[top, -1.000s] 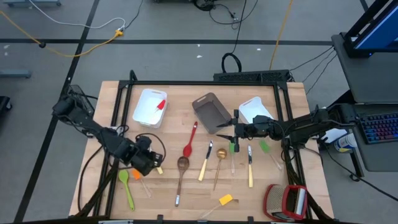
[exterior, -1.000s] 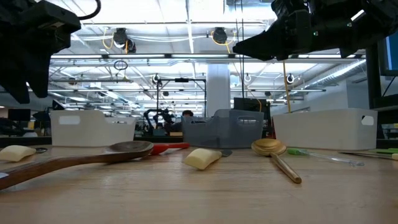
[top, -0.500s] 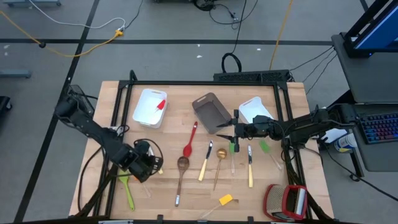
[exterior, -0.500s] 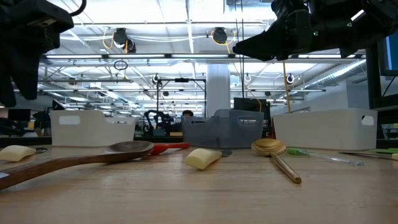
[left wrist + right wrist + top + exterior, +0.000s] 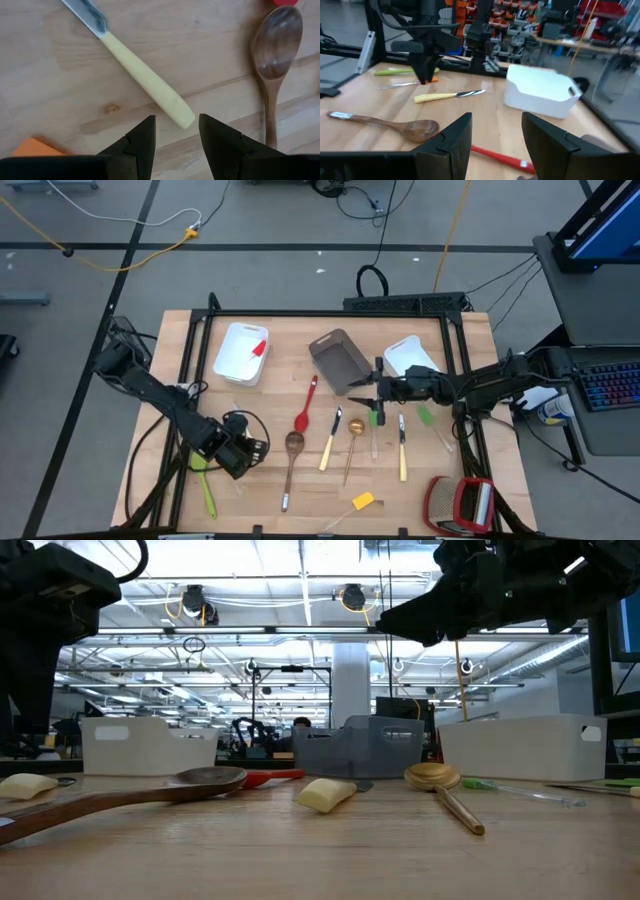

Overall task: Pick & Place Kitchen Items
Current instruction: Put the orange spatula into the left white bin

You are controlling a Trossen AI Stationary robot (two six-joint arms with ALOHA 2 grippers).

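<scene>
Pale-handled knife (image 5: pixel 145 85) lies on the wooden table (image 5: pixel 450 490) just left of the brown wooden spoon (image 5: pixel 272 65), long axis running diagonally across the left gripper's (image 5: pixel 175 131) line of sight. Handle butt sits just ahead of the gap between the spread fingers (image 5: pixel 220 140), nothing held. Left arm is the nearer one; the right gripper (image 5: pixel 366 395) hangs apart from that spoon, by the grey bin (image 5: pixel 338 360), also spread and empty. Compared with a second ago, the left gripper has shifted toward the spoon side and now faces the knife; right arm unchanged.
</scene>
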